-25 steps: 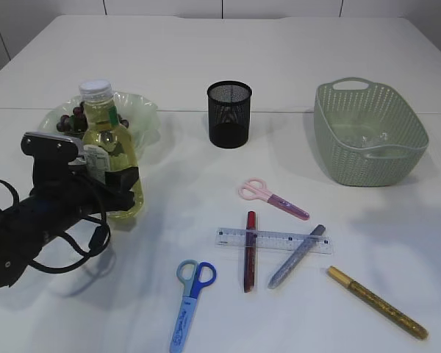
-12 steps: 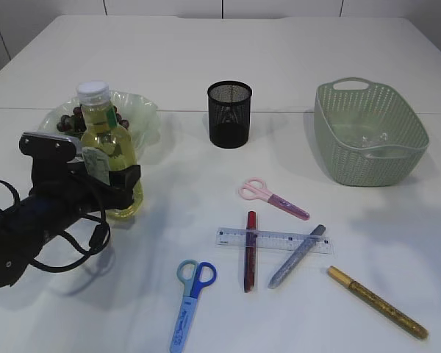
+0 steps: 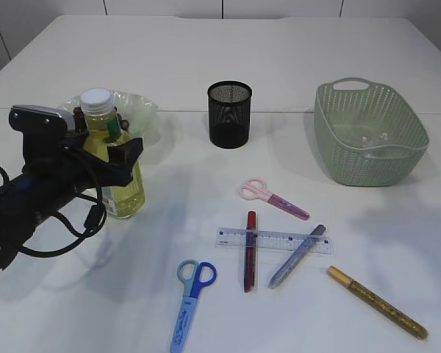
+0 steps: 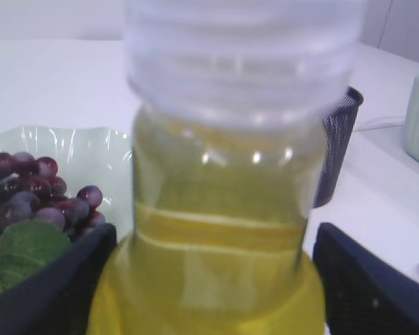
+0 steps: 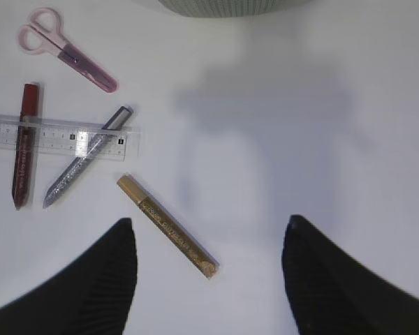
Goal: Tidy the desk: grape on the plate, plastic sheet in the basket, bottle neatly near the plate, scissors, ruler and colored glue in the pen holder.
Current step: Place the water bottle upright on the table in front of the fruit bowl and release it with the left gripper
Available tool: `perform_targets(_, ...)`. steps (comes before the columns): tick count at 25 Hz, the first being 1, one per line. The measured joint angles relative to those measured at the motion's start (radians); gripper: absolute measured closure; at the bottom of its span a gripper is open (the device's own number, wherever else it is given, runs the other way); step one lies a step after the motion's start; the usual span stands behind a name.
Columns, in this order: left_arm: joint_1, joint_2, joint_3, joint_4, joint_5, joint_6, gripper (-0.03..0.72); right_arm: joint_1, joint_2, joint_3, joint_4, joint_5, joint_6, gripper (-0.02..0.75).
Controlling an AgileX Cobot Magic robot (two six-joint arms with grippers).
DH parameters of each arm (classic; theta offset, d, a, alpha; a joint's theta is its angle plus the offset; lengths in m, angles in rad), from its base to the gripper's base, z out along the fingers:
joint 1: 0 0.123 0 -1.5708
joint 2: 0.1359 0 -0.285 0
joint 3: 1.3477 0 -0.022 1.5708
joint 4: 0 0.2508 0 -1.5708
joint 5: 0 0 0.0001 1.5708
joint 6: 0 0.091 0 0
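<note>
One bottle (image 3: 116, 173) of yellow liquid, white-capped, stood upright on the white table (image 3: 206, 44) just in front of the pale green plate (image 3: 136, 107), between the fingers of the left gripper (image 3: 103, 151). Jaws spread wide on either side of the bottle, dark pads (image 4: 363, 279) seen apart from the glass in the left wrist view, so no grip. Grapes (image 4: 28, 192) lay on the plate beside a green leaf (image 4: 17, 255). Black mesh pen holder (image 3: 229, 114) stood upright behind and to the right, well apart from the bottle. Pink scissors (image 3: 272, 197), clear ruler (image 3: 273, 240), red glue pen (image 3: 249, 250), silver glue pen (image 3: 297, 256), gold glue pen (image 3: 376, 301) and blue scissors (image 3: 189, 303) lay flat on the table; ruler rested across the red and silver pens. Green woven basket (image 3: 371, 132) sat at the far right, something clear inside. Right gripper (image 5: 206, 279) hung open above the table near the gold pen, holding nothing.
</note>
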State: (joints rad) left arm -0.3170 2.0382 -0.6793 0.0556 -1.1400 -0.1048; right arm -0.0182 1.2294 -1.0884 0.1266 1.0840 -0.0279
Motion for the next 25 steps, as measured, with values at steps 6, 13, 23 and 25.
perform_targets(6, 0.000, -0.108, 0.000, 0.034, 0.000, 0.000, 0.056, 0.000, 0.000, 0.000, 0.000, 0.000, 0.000, 0.226)
perform_targets(13, 0.000, -0.345, 0.000, 0.034, 0.225, 0.000, 0.104, 0.000, 0.000, 0.000, -0.005, -0.002, 0.000, 0.227)
perform_targets(23, 0.000, -0.686, 0.003, -0.011, 0.836, 0.000, 0.176, 0.000, 0.000, 0.000, -0.019, -0.002, 0.000, 0.227)
perform_targets(25, 0.000, -0.729, 0.003, -0.013, 1.004, 0.000, 0.204, 0.000, 0.000, 0.000, -0.016, -0.002, 0.000, 0.227)
